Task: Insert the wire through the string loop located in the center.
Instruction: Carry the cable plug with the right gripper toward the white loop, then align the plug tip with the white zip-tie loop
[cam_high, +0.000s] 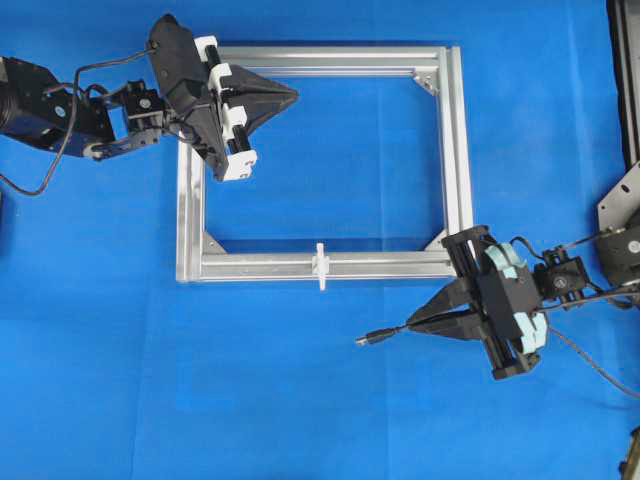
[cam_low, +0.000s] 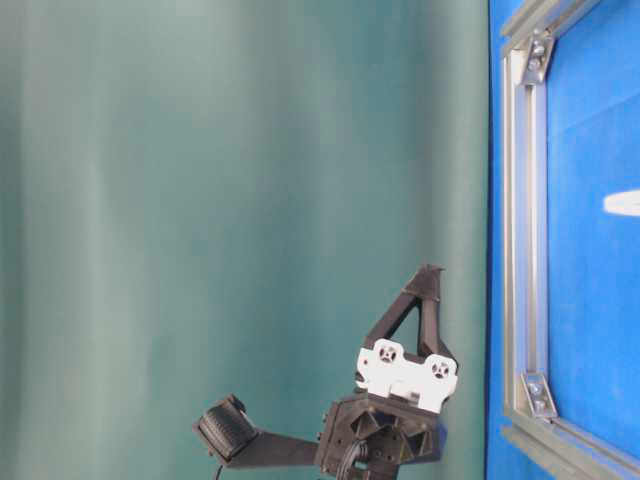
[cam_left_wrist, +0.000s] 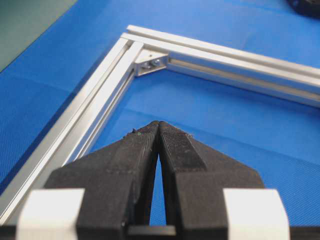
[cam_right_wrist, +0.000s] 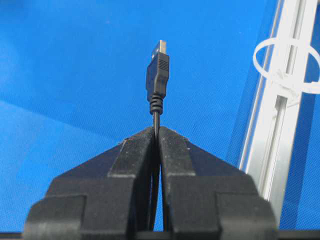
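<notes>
Two arms hang over the blue mat (cam_high: 300, 400). Right gripper (cam_high: 412, 325) pinches the wire (cam_high: 385, 335) just behind its plug, outside the aluminium frame (cam_high: 460, 150), near the string loop (cam_high: 321, 265) on its rail. Left gripper (cam_high: 292, 95) is closed, empty. No writing legible.

Black wire (cam_right_wrist: 157, 75), white string loop (cam_right_wrist: 286, 62) (silver frame (cam_high: 460, 150)), blue mat (cam_high: 300, 400).

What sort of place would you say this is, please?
Probably a robotics lab bench: a blue mat under two robot arms, a bare aluminium frame as a test fixture, and a plain teal backdrop.
</notes>
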